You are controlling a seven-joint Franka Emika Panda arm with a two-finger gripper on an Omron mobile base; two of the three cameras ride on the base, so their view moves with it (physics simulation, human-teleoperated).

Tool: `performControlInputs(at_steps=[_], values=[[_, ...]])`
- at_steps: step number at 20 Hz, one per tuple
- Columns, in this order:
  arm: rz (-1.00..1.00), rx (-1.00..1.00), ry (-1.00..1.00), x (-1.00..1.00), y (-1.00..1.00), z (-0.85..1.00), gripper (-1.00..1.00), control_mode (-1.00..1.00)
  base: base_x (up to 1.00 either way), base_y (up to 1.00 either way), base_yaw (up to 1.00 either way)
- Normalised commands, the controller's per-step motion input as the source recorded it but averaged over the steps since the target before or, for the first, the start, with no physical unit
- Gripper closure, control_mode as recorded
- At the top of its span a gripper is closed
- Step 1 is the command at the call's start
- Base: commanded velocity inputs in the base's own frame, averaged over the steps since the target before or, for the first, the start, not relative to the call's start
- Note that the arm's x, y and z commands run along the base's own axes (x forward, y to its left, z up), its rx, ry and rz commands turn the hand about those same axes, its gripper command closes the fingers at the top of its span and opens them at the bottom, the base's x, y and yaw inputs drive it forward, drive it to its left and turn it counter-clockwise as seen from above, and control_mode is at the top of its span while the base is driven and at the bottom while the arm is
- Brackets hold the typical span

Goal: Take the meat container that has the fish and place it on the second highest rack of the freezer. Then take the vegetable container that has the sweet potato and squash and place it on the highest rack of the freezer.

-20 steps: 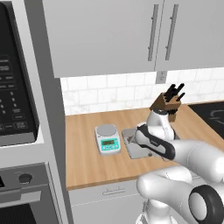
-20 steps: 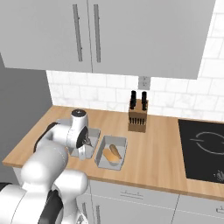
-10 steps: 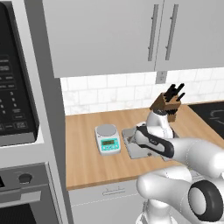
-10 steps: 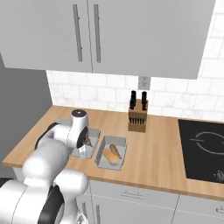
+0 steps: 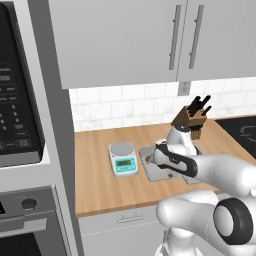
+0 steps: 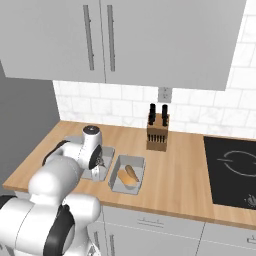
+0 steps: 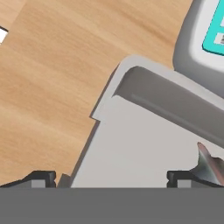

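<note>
Your gripper (image 7: 111, 177) is low over the meat container (image 7: 144, 144), its two dark fingertips (image 7: 39, 178) spread wide apart and nothing between them. In the hand view one tip sits at the tray's outer edge beside the wooden counter (image 7: 48, 65), the other inside the tray, right by the tail end of the fish (image 7: 210, 164). Whether either tip touches the tray floor, you can't tell from here.

From the left base camera you see the meat container (image 5: 156, 167) lying on the counter (image 5: 100, 185) just beside the kitchen scale (image 5: 123, 158), with your arm's wrist hiding most of it. The knife block (image 5: 191, 120) stands behind, near the tiled wall.

From the right base camera the vegetable container (image 6: 128, 173) sits next to the meat container (image 6: 100, 170), holding the sweet potato and squash (image 6: 128, 174) as two pieces, one orange and one brown. The knife block (image 6: 157, 133) is well behind it, and the black cooktop (image 6: 234, 170) lies farther along the counter.
</note>
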Motion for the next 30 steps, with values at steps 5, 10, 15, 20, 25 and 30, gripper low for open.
performControlInputs(at_steps=[5, 10, 15, 20, 25, 30], values=[[0.0, 0.0, -0.01, 0.0, 0.06, -0.18, -1.0, -1.0, 0.0, 0.0, 0.0], [0.0, 0.0, 0.0, -0.05, 0.05, -0.18, 1.0, -1.0, 0.0, 0.0, 0.0], [0.0, 0.0, 0.0, -0.01, 0.0, -0.03, 1.0, -1.0, 0.0, 0.0, 0.0], [0.0, 0.0, 0.0, 0.0, 0.0, 0.0, 1.0, -1.0, 0.0, 0.0, 0.0], [-0.01, 0.0, 0.0, -0.04, 0.0, 0.0, 1.0, -1.0, 0.0, 0.0, 0.0], [-0.08, 0.0, 0.0, -0.03, 0.0, 0.08, 1.0, -1.0, 0.0, 0.0, 0.0]])
